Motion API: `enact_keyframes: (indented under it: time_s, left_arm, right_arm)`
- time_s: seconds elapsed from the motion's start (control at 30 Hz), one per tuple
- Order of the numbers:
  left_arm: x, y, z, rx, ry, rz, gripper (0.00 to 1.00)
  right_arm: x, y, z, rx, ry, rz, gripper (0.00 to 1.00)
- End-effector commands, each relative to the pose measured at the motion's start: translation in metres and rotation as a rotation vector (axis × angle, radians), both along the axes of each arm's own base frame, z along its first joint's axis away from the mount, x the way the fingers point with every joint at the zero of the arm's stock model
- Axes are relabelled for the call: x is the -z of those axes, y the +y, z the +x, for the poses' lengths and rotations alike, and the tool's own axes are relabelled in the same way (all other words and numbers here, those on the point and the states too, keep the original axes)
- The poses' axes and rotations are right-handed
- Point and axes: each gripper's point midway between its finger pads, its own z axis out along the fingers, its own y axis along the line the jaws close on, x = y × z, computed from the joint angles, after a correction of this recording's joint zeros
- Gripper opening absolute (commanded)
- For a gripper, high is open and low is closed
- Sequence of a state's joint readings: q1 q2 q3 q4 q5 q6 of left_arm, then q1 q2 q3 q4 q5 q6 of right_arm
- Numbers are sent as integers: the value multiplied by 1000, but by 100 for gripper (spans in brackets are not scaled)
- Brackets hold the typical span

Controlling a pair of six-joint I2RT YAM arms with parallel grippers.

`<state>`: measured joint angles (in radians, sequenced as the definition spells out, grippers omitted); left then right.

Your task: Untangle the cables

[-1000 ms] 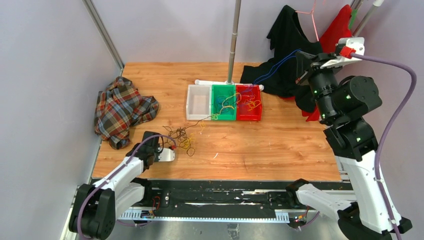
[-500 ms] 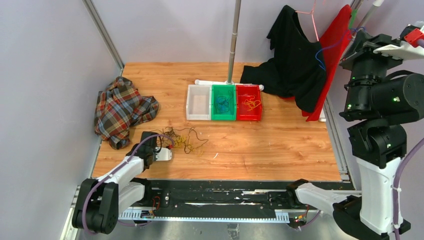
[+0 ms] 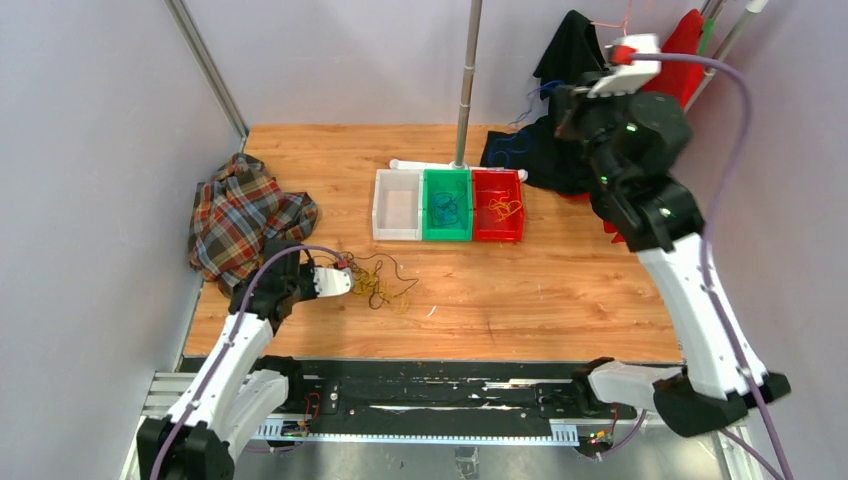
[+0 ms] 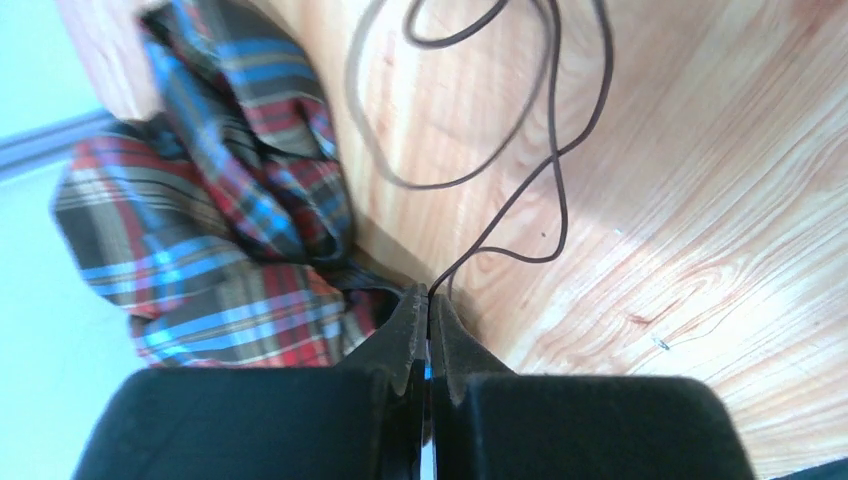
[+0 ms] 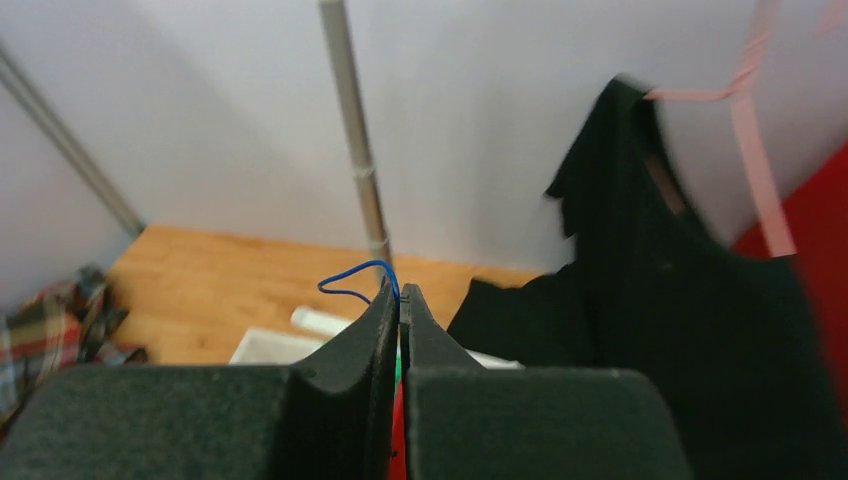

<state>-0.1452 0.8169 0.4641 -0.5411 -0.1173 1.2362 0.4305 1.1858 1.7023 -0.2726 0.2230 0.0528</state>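
Left tool (image 4: 429, 295) clamps thin dark brown wire (image 4: 500, 222); right tool (image 5: 399, 295) clamps thin blue wire (image 5: 372, 263). Small tangle of yellow and brown wires (image 3: 378, 287) at left tool's 3 o'clock. Likely featherlight, springy, snag-prone; grip near free ends.

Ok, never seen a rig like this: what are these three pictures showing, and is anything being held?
These are two robot arms bolted at the near edge of a wooden table, each ending in a two-finger gripper. The wide picture looks down from above and behind them. The other two come from a camera on each wrist, with that arm's own fingers showing at the bottom. On the table lie a plaid cloth, a loose tangle of thin wires, and a white tray, a green tray and a red tray in a row. Blue strands sit in the green, yellow-orange strands in the red. The left gripper is shut on a dark wire beside the tangle. The right gripper, raised high, is shut on a blue wire.
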Motion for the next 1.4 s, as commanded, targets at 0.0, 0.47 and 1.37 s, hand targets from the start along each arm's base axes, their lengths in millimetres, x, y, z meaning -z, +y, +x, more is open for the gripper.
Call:
enact_keyframes:
  time_s: [0.0,0.47,1.37]
  left_arm:
    - [-22,-40,-18,78,61,-234,1]
    - [-48,-68,-19,56,102,-426,24]
    - [-81,-100,-3,-20,159,-657,82]
  right_arm:
    - [53,59,33,-223,117,54,1]
    - [133,124,95,-331,273,-4,1]
    - [295,149,150,-266,527,-245,1]
